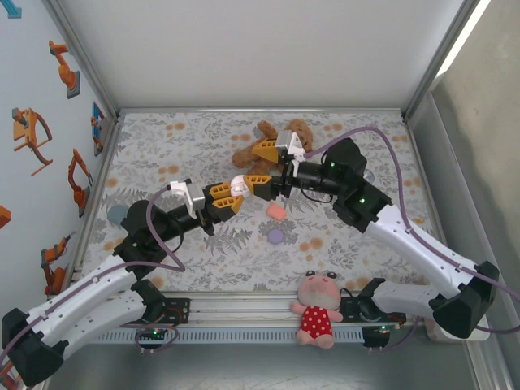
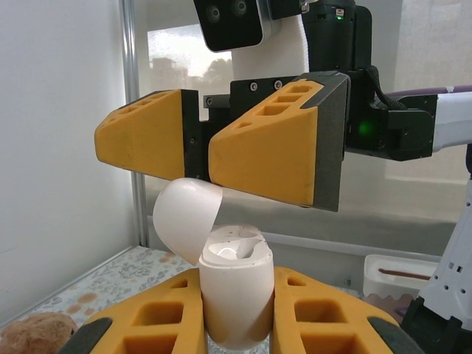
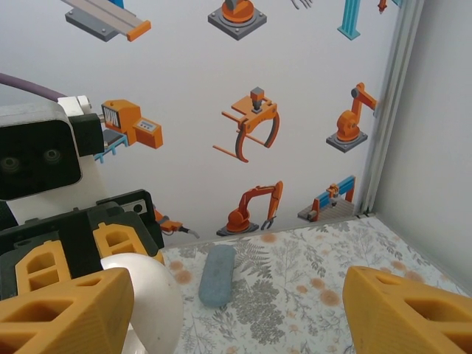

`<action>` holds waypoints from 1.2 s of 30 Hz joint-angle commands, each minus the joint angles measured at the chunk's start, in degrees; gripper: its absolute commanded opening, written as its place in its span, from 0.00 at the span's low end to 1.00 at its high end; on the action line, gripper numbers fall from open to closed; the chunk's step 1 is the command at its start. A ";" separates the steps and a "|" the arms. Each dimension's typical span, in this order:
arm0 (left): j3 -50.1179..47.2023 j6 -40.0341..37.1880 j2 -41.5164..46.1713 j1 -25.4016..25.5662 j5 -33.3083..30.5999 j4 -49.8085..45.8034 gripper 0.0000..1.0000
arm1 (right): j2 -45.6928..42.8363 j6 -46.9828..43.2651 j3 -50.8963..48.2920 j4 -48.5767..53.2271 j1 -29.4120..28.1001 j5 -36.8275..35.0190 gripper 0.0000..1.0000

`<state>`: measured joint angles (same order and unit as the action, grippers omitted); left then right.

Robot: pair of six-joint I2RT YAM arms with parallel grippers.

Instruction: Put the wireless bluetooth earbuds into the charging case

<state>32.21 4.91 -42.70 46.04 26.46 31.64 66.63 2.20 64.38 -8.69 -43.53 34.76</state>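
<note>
L gripper (image 2: 236, 328) tight on 1 white case (image 2: 237, 291) (lid up), R gripper (image 2: 199, 144) agape beside it; 2 plush toys (image 1: 301, 130) (image 1: 318, 313).

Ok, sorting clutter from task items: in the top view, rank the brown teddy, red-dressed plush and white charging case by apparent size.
1-2. brown teddy and red-dressed plush: about alike, teddy partly covered.
3. white charging case: far smallest.
</note>
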 commanded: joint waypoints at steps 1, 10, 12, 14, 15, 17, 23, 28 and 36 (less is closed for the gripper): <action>0.94 -1.38 1.14 -0.08 0.70 0.52 0.10 | 0.01 0.50 2.80 0.92 0.11 -1.36 0.73; 0.69 -1.17 1.49 -0.07 0.61 -0.27 0.10 | -0.31 1.06 5.43 5.24 0.20 -4.58 0.73; 0.72 -1.15 1.55 -0.07 0.59 -0.49 0.10 | -0.27 0.90 5.76 5.96 0.20 -4.84 0.74; 0.67 -1.18 1.66 -0.06 0.54 -0.53 0.10 | -0.52 1.19 5.74 5.96 0.20 -4.83 0.73; 0.62 -1.15 1.77 -0.07 0.48 -0.61 0.10 | -0.62 1.24 5.68 6.05 0.20 -4.67 0.74; 0.54 -1.18 1.96 -0.08 0.22 -0.71 0.10 | -0.78 1.40 5.58 6.31 0.23 -3.95 0.74; 0.55 -1.16 1.92 -0.04 0.26 -0.70 0.10 | 0.35 2.96 5.88 6.49 0.10 -0.37 0.73; 0.71 -1.11 1.66 -0.07 0.52 -0.63 0.10 | 1.82 3.67 6.98 6.62 0.11 0.58 0.73; 0.73 -0.84 1.65 -0.06 0.53 -0.61 0.10 | 3.73 3.34 7.86 7.52 0.10 -0.31 0.73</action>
<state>32.21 4.60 -41.47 46.04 26.48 30.04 70.00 4.78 70.26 -1.50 -43.53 34.00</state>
